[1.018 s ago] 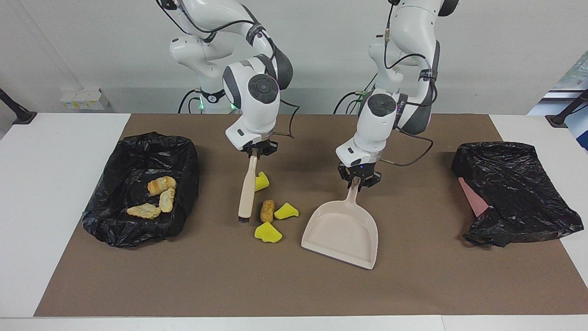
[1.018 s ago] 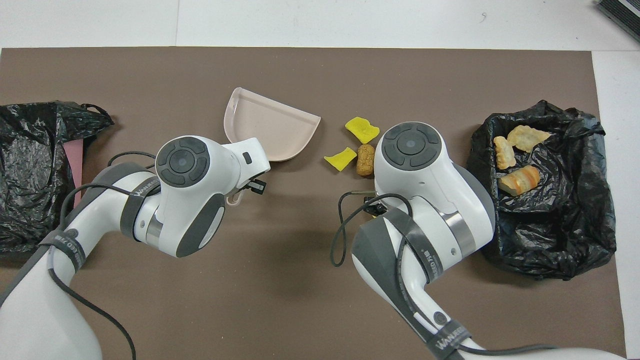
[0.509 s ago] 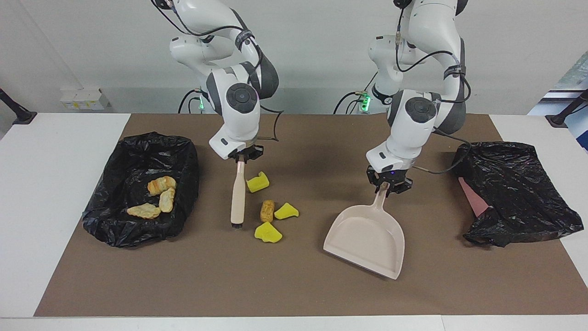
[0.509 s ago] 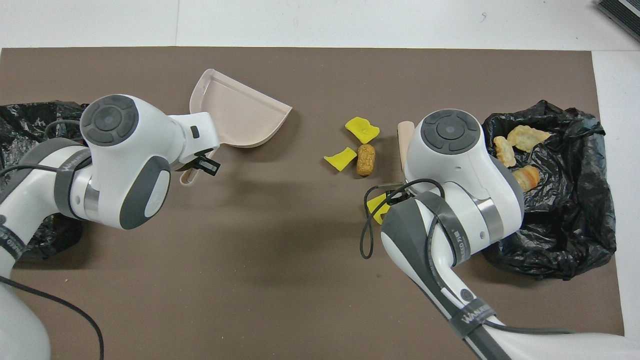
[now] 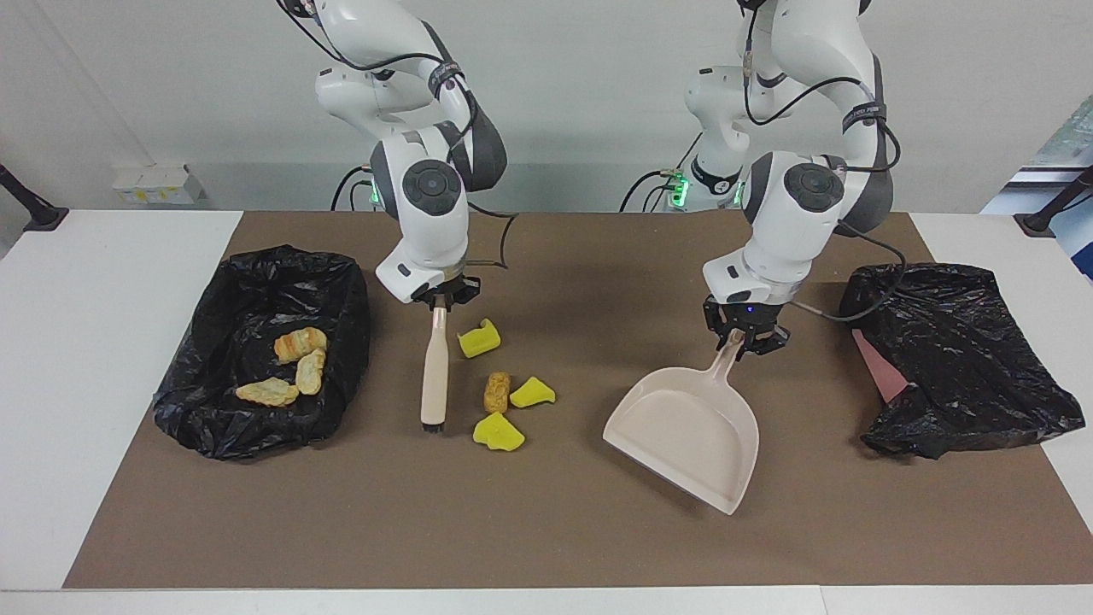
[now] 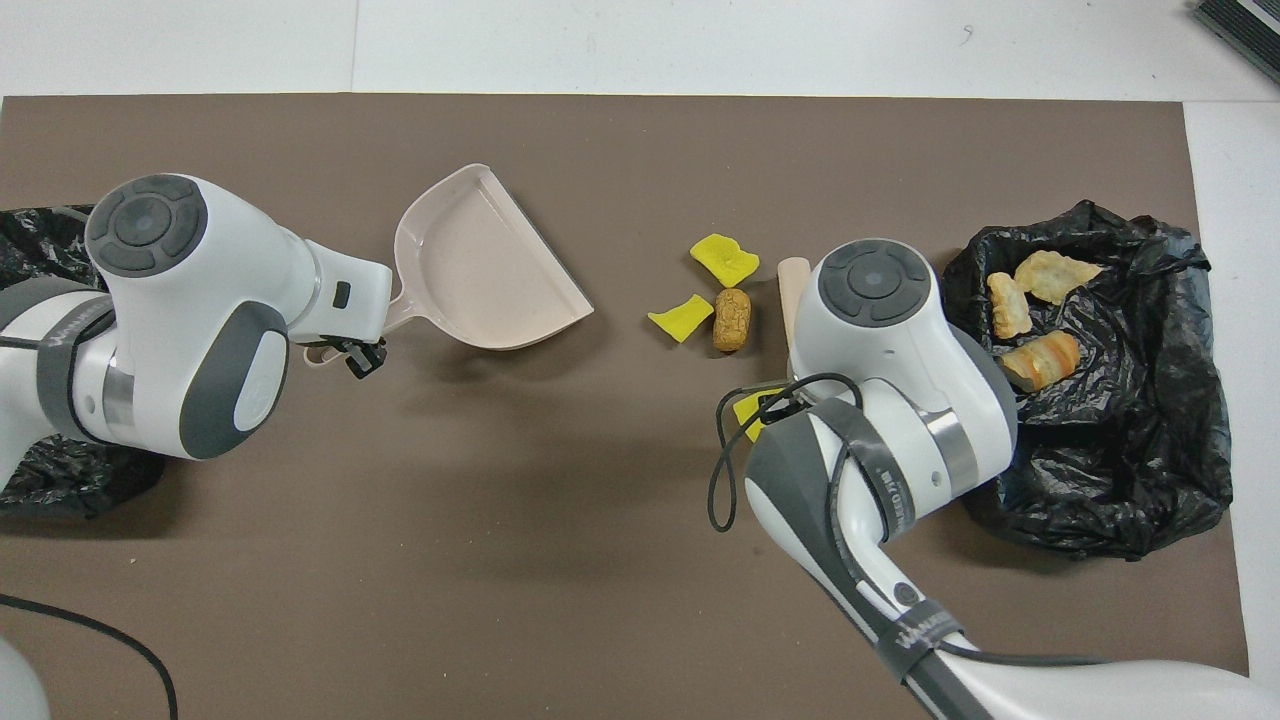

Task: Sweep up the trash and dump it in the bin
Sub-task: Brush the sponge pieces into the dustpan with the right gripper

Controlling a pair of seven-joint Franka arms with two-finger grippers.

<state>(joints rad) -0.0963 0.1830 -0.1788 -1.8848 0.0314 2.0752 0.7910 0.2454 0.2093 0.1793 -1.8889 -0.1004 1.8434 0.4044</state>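
My right gripper (image 5: 440, 299) is shut on the handle top of the beige brush (image 5: 435, 367), whose black bristles point down at the mat between the bin and the loose trash. That trash is three yellow sponge chunks (image 5: 479, 339) (image 5: 532, 393) (image 5: 499, 432) and a brown nugget (image 5: 496, 391). Three bread lumps (image 5: 295, 367) lie in the black-lined bin (image 5: 256, 282). My left gripper (image 5: 739, 335) is shut on the handle of the beige dustpan (image 5: 687, 436), its open mouth turned toward the trash. In the overhead view the brush tip (image 6: 792, 280) shows beside the nugget (image 6: 731, 319).
A crumpled black bag (image 5: 956, 359) with a pink edge showing lies at the left arm's end of the brown mat (image 5: 546, 530). White table borders the mat on three sides. A narrow strip of mat separates the dustpan (image 6: 490, 265) from the trash.
The left gripper carried the dustpan away from the trash toward the left arm's end and turned it. The right gripper shifted the brush toward the bin, uncovering the nearest yellow chunk.
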